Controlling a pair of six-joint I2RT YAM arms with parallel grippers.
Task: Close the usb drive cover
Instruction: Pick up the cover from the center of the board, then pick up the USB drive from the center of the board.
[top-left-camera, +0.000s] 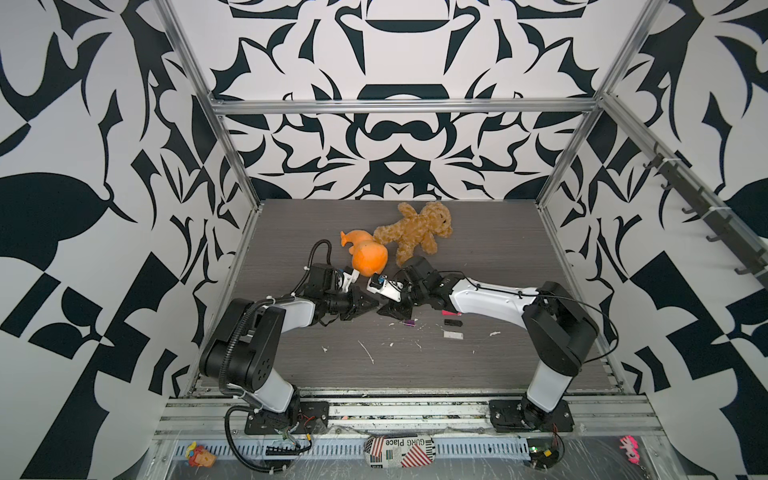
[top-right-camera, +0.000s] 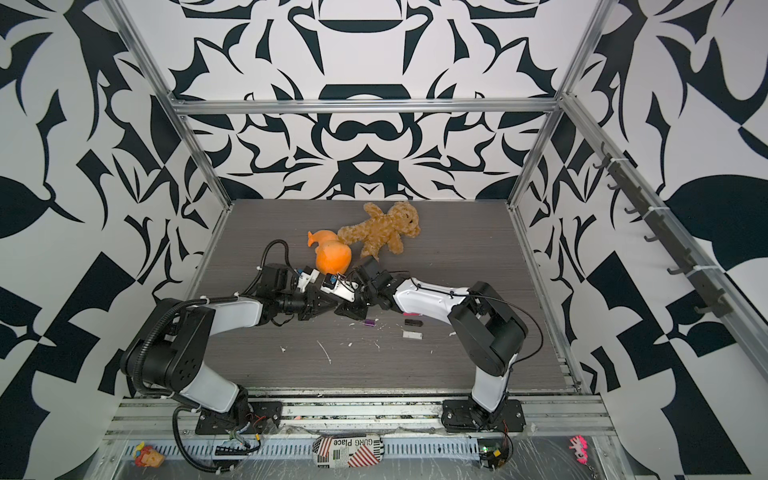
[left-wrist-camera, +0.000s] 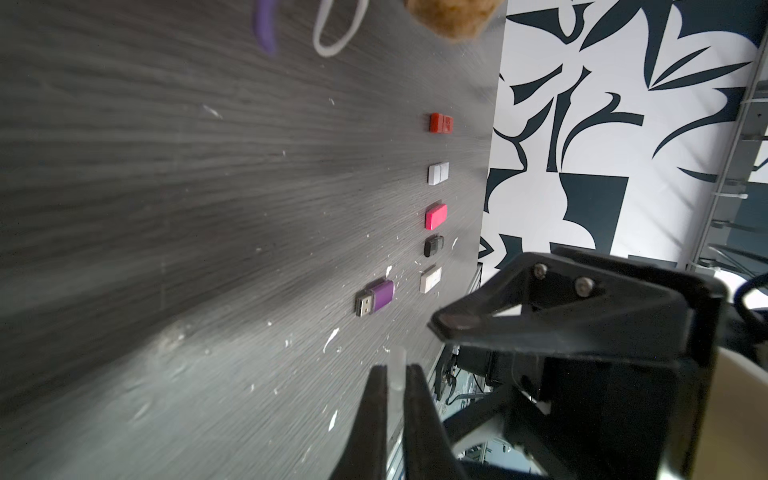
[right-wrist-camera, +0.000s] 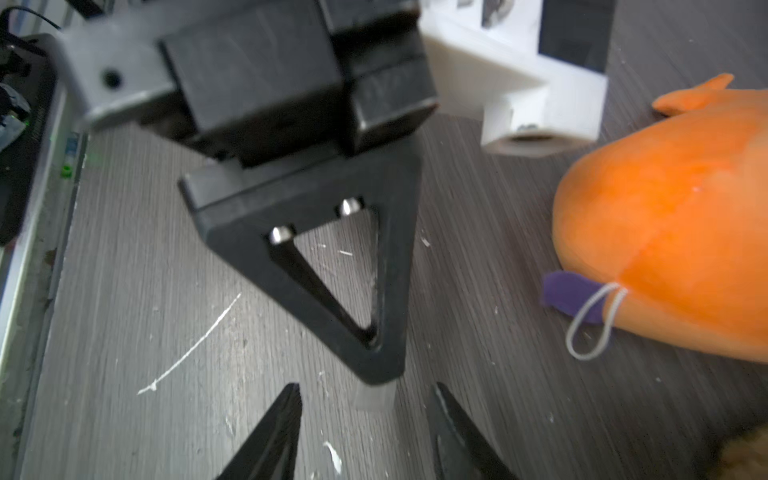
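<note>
A small clear usb drive cover (left-wrist-camera: 398, 358) sticks out between the fingertips of my left gripper (left-wrist-camera: 395, 367), which is shut on it just above the table. The purple usb drive (left-wrist-camera: 376, 297) lies flat on the table beyond it with its metal plug bare; both top views show it too (top-left-camera: 408, 323) (top-right-camera: 368, 322). My right gripper (right-wrist-camera: 366, 387) faces the left one tip to tip; its jaws stand apart on either side of the cover (right-wrist-camera: 374, 400) without touching it. In a top view the two grippers meet near the table's middle (top-left-camera: 379, 309).
A row of capped drives lies past the purple one: red (left-wrist-camera: 440, 123), white (left-wrist-camera: 437, 173), pink (left-wrist-camera: 435, 216), black (left-wrist-camera: 433, 246) and white (left-wrist-camera: 430, 279). An orange plush toy (top-left-camera: 368, 255) and a brown teddy bear (top-left-camera: 415, 232) lie just behind the grippers. White crumbs dot the table.
</note>
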